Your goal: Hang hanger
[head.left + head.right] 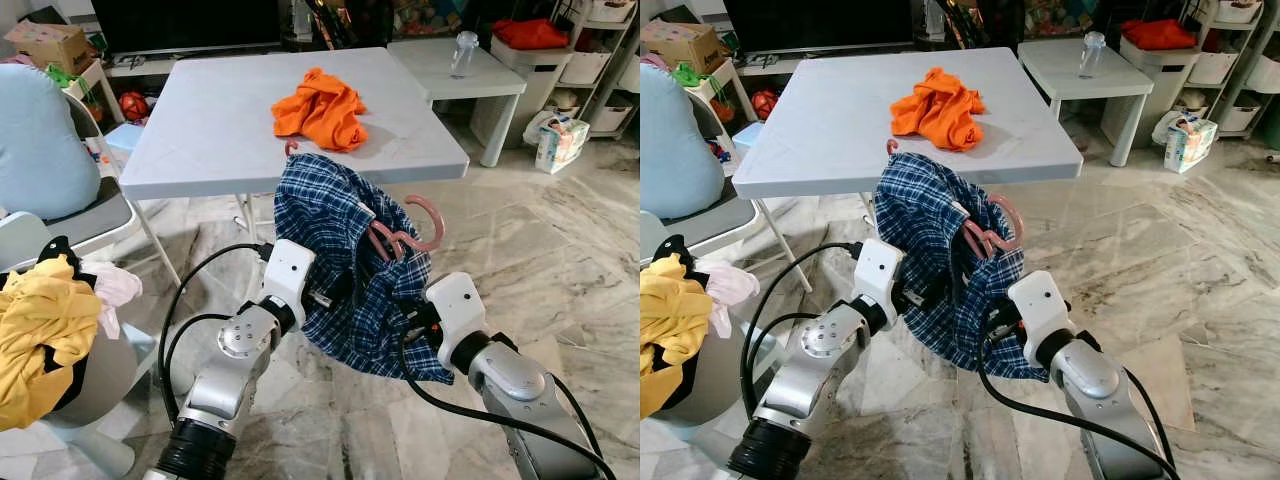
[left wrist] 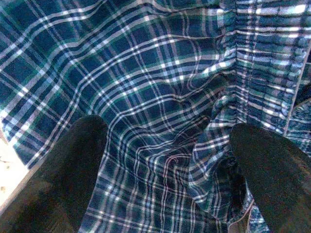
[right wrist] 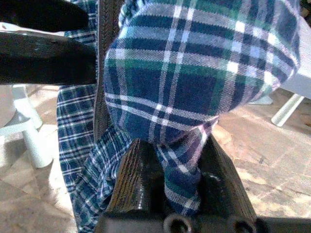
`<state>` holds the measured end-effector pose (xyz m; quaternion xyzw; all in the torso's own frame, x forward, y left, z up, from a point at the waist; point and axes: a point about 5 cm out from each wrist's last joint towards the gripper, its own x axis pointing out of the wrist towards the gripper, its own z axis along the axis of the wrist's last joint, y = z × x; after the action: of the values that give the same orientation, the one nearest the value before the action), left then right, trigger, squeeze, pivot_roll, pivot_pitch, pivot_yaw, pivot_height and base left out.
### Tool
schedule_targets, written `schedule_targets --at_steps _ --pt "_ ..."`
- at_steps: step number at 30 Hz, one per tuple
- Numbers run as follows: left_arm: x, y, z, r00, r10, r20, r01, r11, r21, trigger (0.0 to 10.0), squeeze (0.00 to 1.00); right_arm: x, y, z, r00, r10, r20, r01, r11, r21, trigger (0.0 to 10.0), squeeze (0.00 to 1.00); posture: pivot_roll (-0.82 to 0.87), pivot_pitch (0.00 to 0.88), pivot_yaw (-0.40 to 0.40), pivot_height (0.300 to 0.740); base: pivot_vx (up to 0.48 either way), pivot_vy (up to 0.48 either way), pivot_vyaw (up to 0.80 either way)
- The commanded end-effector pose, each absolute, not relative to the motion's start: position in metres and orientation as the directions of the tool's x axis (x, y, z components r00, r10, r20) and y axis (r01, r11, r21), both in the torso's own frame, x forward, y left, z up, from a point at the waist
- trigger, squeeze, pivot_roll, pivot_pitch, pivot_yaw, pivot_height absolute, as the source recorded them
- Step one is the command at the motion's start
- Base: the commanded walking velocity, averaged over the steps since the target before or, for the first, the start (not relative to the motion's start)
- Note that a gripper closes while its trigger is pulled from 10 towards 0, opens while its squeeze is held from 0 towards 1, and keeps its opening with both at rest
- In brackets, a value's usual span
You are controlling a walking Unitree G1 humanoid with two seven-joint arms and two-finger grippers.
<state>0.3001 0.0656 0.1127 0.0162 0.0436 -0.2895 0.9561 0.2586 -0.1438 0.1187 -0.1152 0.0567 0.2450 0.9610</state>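
A blue plaid shirt (image 1: 330, 215) hangs bunched between my two arms, in front of the white table's (image 1: 200, 140) near edge. A pink hanger sticks out of its right side, and a pink hook (image 1: 291, 147) shows at its top. My left gripper (image 1: 335, 292) presses into the shirt's left side; in the left wrist view its fingers (image 2: 73, 170) stand wide apart against the plaid cloth (image 2: 160, 97). My right gripper (image 1: 410, 320) is at the shirt's lower right, and its fingers (image 3: 136, 184) pinch a fold of plaid (image 3: 194, 82).
An orange garment (image 1: 320, 108) lies on the table. At the left, a chair with a pale blue cushion (image 1: 40, 140) stands above a bin holding yellow clothes (image 1: 40, 330). A low white table (image 1: 450, 75) with a bottle (image 1: 463, 52) stands at the back right. Marble floor spreads to the right.
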Motion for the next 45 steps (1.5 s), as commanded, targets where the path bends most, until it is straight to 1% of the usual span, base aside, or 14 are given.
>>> schedule_targets --at_steps 1,5,7,10,19,22,26,30,33,34,35,42,43,45 --pt "0.304 0.068 0.118 0.842 -0.536 -0.069 0.537 0.843 0.005 10.0 0.00 0.263 -0.141 0.130 0.880 0.460 -0.117 -0.475 0.856 -0.207 10.0 0.00 0.04 0.064 0.021 0.740 0.000 0.000 0.00" --pt "0.307 0.072 0.113 0.856 -0.508 -0.096 0.512 0.858 0.033 10.0 0.00 0.266 -0.143 0.134 0.891 0.442 -0.105 -0.454 0.872 -0.183 10.0 0.00 0.04 0.065 0.018 0.740 0.000 0.000 0.00" --pt "0.308 0.071 0.110 0.848 -0.520 -0.103 0.525 0.851 0.024 10.0 0.00 0.266 -0.141 0.135 0.882 0.458 -0.113 -0.470 0.870 -0.148 10.0 0.00 0.04 0.065 0.018 0.740 0.000 0.000 0.00" --pt "0.313 0.068 0.110 0.840 -0.532 -0.108 0.538 0.842 0.034 10.0 0.00 0.265 -0.137 0.139 0.866 0.489 -0.109 -0.500 0.852 -0.154 10.0 0.00 0.03 0.067 0.018 0.740 0.000 0.000 0.00" --pt "0.326 0.047 0.126 0.815 -0.578 -0.040 0.579 0.815 0.026 10.0 0.00 0.258 -0.125 0.138 0.807 0.573 -0.145 -0.590 0.796 -0.135 10.0 0.00 0.02 0.063 0.022 0.740 0.000 0.000 0.00" --pt "0.323 0.038 0.126 0.775 -0.631 -0.038 0.632 0.775 0.010 10.0 0.00 0.264 -0.127 0.135 0.831 0.533 -0.160 -0.555 0.814 -0.172 10.0 0.00 0.01 0.062 0.027 0.740 0.000 0.000 0.00" --pt "0.319 0.034 0.123 0.755 -0.653 -0.053 0.655 0.756 0.011 10.0 0.00 0.275 -0.127 0.138 0.861 0.486 -0.147 -0.507 0.841 -0.188 10.0 0.00 0.02 0.060 0.029 0.740 0.000 0.000 0.00" --pt "0.315 0.033 0.123 0.731 -0.680 -0.054 0.681 0.732 -0.010 10.0 0.00 0.289 -0.118 0.144 0.878 0.464 -0.115 -0.478 0.858 -0.188 10.0 0.00 0.03 0.059 0.024 0.740 0.000 0.000 0.00" --pt "0.315 0.033 0.125 0.733 -0.679 -0.050 0.680 0.734 -0.002 10.0 0.00 0.297 -0.113 0.147 0.887 0.450 -0.101 -0.461 0.867 -0.189 10.0 0.00 0.04 0.058 0.021 0.740 0.000 0.000 0.00" --pt "0.315 0.034 0.126 0.737 -0.675 -0.042 0.675 0.738 -0.002 10.0 0.18 0.299 -0.111 0.148 0.887 0.451 -0.095 -0.461 0.867 -0.191 10.0 0.00 0.04 0.055 0.018 0.740 0.000 0.000 0.00" --pt "0.316 0.035 0.128 0.743 -0.668 -0.027 0.668 0.744 -0.013 10.0 1.00 0.302 -0.108 0.150 0.889 0.450 -0.089 -0.458 0.867 -0.194 10.0 0.00 0.05 0.054 0.017 0.740 0.000 0.000 0.00" --pt "0.319 0.038 0.129 0.765 -0.642 -0.040 0.643 0.765 0.024 10.0 1.00 0.316 -0.109 0.149 0.919 0.388 -0.073 -0.395 0.894 -0.211 10.0 0.00 0.05 0.048 0.016 0.740 0.000 0.000 0.00" --pt "0.319 0.038 0.129 0.769 -0.638 -0.041 0.639 0.768 0.031 10.0 0.27 0.318 -0.110 0.150 0.924 0.376 -0.071 -0.383 0.899 -0.212 10.0 0.00 0.05 0.048 0.016 0.740 0.000 0.000 0.00" --pt "0.319 0.038 0.129 0.770 -0.637 -0.040 0.638 0.769 0.034 10.0 0.27 0.319 -0.111 0.150 0.927 0.369 -0.070 -0.376 0.902 -0.213 10.0 0.00 0.05 0.048 0.016 0.740 0.000 0.000 0.00"
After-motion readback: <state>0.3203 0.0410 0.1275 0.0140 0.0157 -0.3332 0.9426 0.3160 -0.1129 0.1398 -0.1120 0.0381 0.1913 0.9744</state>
